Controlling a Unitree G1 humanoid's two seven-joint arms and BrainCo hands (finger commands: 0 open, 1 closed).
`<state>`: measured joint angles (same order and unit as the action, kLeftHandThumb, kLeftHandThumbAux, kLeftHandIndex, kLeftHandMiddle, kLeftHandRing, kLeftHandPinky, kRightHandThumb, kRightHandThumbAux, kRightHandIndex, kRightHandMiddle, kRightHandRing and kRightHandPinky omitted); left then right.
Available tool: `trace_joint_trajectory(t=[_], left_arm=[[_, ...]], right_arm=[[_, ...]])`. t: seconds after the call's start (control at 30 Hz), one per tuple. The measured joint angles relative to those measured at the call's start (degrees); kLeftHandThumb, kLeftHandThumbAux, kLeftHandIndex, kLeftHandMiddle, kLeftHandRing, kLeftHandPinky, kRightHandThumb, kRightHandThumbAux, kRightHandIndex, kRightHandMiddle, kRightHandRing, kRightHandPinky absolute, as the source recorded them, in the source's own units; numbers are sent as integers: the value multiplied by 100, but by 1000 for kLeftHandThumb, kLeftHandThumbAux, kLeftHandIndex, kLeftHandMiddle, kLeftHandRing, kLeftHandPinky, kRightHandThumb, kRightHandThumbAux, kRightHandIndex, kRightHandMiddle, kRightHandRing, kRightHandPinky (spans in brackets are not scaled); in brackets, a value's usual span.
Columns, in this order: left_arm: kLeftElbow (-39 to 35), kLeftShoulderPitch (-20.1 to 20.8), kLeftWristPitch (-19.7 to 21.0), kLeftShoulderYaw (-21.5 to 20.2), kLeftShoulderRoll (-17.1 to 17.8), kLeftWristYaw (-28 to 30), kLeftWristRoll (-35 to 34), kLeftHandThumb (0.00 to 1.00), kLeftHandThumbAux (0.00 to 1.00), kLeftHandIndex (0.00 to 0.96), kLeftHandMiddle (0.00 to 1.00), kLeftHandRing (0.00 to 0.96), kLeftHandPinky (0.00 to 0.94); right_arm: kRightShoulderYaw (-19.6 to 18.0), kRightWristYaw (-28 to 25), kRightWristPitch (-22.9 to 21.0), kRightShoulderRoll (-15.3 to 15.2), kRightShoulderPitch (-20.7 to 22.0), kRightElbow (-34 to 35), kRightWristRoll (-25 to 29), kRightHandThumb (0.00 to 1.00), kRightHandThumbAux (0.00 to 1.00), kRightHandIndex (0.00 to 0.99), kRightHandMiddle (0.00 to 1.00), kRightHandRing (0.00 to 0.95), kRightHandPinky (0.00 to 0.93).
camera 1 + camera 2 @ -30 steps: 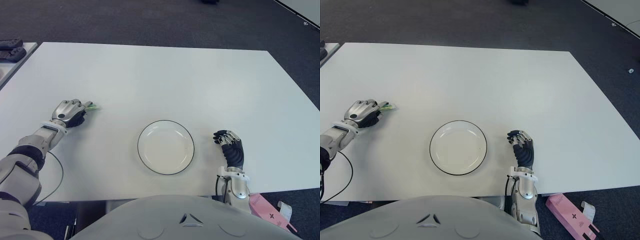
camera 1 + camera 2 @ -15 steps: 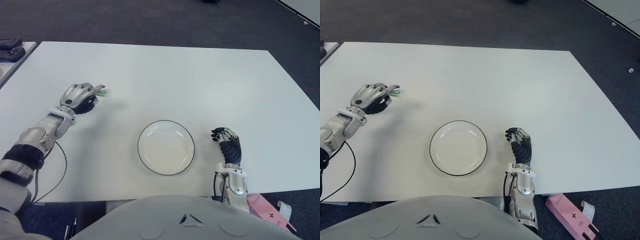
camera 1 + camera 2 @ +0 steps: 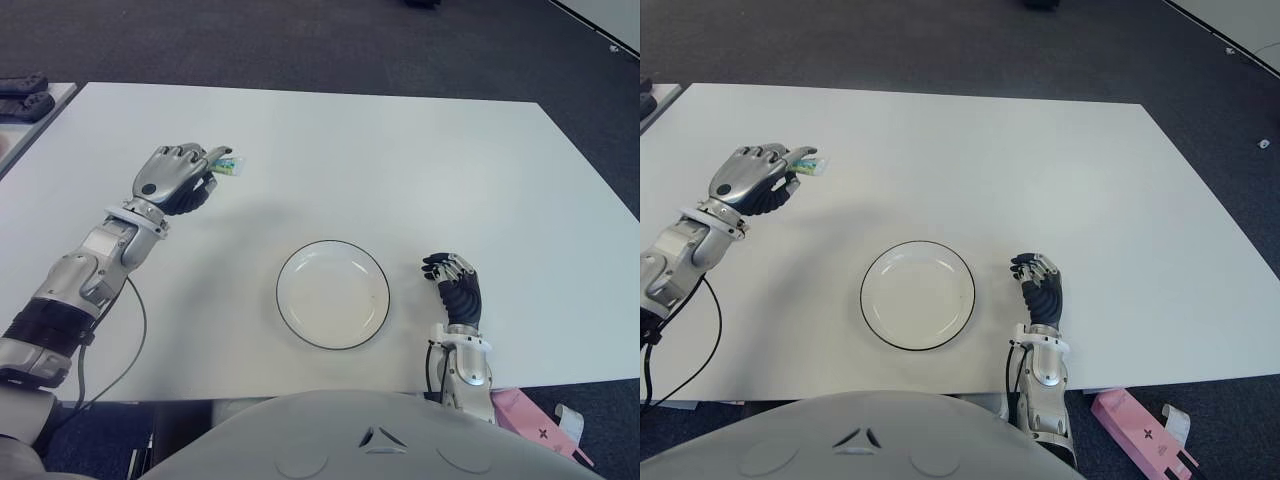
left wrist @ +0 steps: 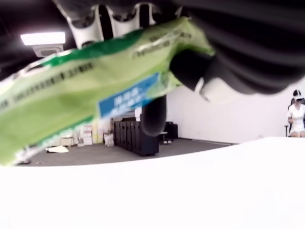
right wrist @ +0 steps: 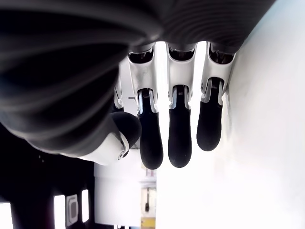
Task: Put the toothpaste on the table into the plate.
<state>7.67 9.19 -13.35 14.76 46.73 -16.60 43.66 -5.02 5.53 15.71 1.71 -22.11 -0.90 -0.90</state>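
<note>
Green and white, the toothpaste (image 4: 90, 81) is clamped in the curled fingers of the left hand (image 3: 178, 178), which hangs above the white table (image 3: 400, 160) at about ten o'clock from the plate (image 3: 332, 294). Its tip pokes out past the fingertips. The tube carries a blue label and small print, too fine for me to read. The plate, white with a dark rim, sits near the table's front edge with nothing in it. At its three o'clock shows the right hand (image 3: 456, 292), fingers loosely bent, holding nothing.
</note>
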Motion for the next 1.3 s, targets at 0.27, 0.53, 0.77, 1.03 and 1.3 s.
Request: trace_joint_trajectory(t=[0.27, 0.53, 0.77, 1.03, 1.3], left_arm=[[-604, -98, -158, -114, -243, 128, -6, 849, 669, 399, 554, 871, 867], [-784, -96, -455, 27, -677, 127, 190, 849, 669, 399, 552, 863, 840], [-779, -42, -952, 499, -1113, 127, 463, 848, 669, 401, 552, 858, 856], [-458, 334, -1657, 982, -1418, 122, 703, 848, 669, 402, 556, 861, 873], [249, 547, -1885, 1541, -1833, 56, 1146, 848, 669, 404, 565, 876, 894]], right_arm=[[8, 6, 50, 27, 66, -72, -10, 710, 727, 428, 484, 485, 484], [6, 36, 63, 27, 183, -177, -58, 710, 728, 428, 488, 487, 482], [5, 59, 155, 35, 229, -269, -56, 710, 728, 429, 489, 487, 481], [8, 58, 187, 54, 244, -293, -39, 710, 727, 429, 487, 482, 473], [14, 67, 184, 77, 239, -277, -37, 710, 727, 429, 487, 483, 480]])
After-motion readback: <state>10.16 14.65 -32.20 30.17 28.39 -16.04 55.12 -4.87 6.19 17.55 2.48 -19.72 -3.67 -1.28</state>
